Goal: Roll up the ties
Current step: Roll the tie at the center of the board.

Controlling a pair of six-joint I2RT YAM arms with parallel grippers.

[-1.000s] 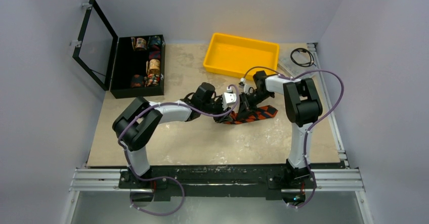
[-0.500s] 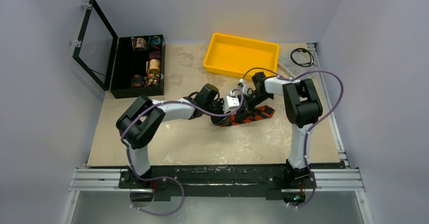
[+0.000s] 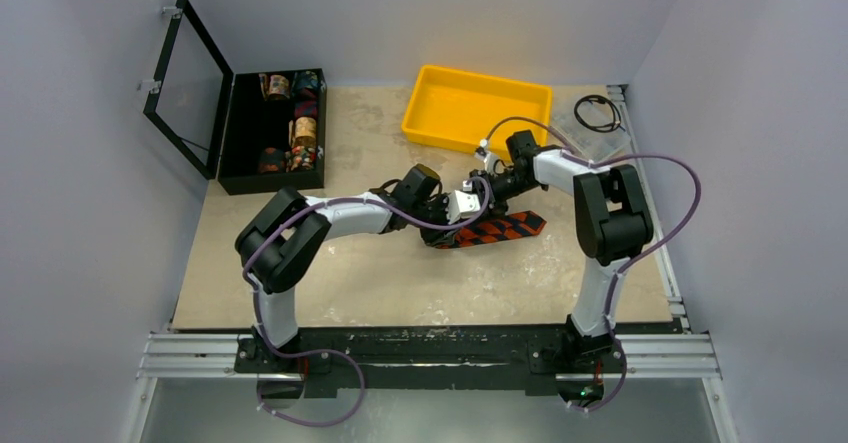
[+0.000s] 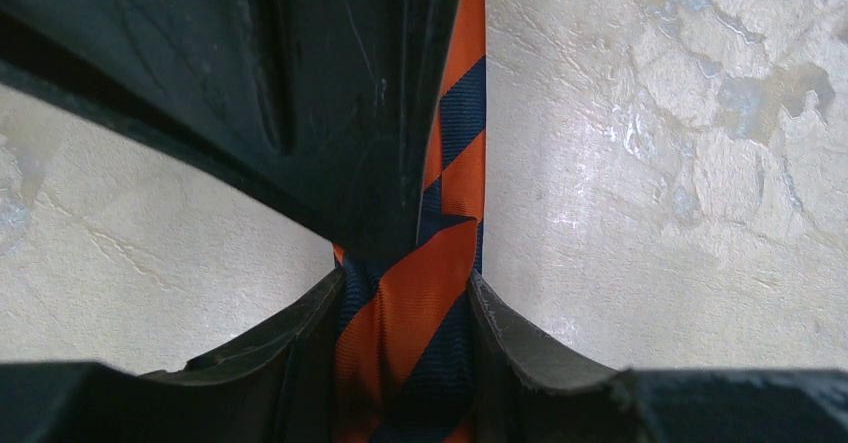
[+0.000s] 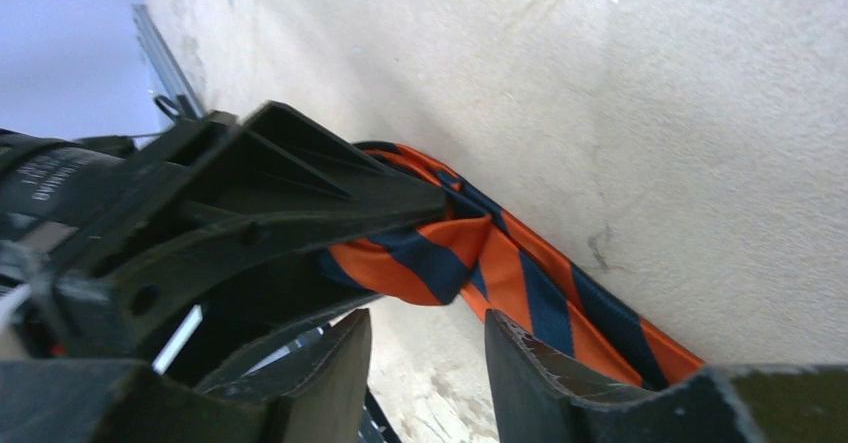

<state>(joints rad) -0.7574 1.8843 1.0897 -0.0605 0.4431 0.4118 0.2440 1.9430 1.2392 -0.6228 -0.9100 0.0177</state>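
Tie: there it is, the orange-and-navy striped tie [image 3: 497,228], flat on the desk [image 3: 400,283] about mid-way back. It sits between the two arms, one end stretched out to the right and the other tucked in under the hands.
Fold: look at the right wrist view. The cloth buckles into a small hump just at the tip of the left hand, then runs off flat along the desk.
Left hand: the left hand [image 4: 405,298] is clamped on the tie, its fingers [image 4: 290,358] pressed against either side of the fabric, with striped cloth filling the whole gap between them.
Right hand: the right hand [image 5: 425,333] has its fingers [image 5: 540,383] parted, bare desk showing between them and nothing gripped. It sits just beside the left hand, near the bunched end of the tie.
Tray: a yellow tray [image 3: 476,108] sits at the back of the desk, behind both hands and well apart from the tie.
Box: a black box [image 3: 272,183] is at the back left with its lid standing open and patterned fabric rolls [image 3: 303,131] sitting in its compartments.
Cable: a black cable loop [image 3: 598,113] lies in the back right corner, just beside the tray.
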